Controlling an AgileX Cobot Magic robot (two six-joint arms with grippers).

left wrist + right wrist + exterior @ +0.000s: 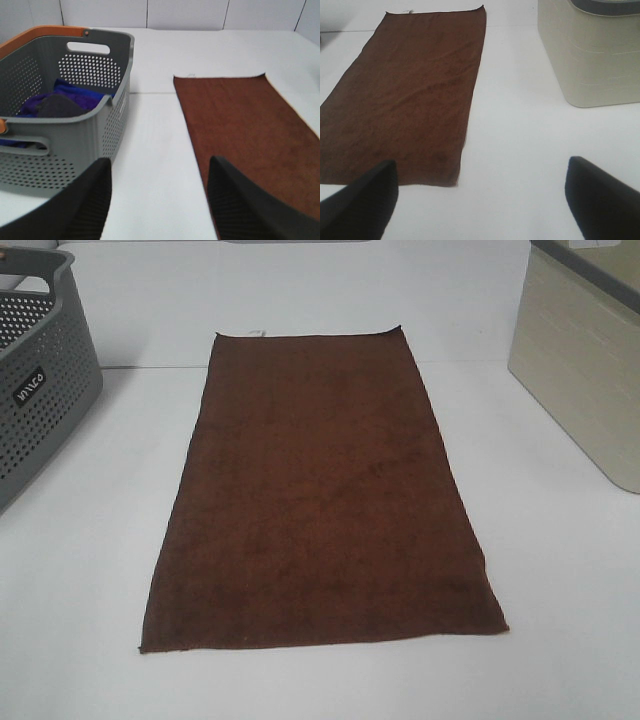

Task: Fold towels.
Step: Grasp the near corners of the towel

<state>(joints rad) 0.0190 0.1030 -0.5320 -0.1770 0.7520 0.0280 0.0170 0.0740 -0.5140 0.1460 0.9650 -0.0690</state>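
Lying flat and unfolded just ahead of both pincers, the towel [320,490] is untouched, so the first fold looks pending and calls for the left pincer [157,200] and right pincer [482,200], both spread and empty, to take its near corners; white lettering on the grey basket [55,430] beside the left pincer is partly legible.
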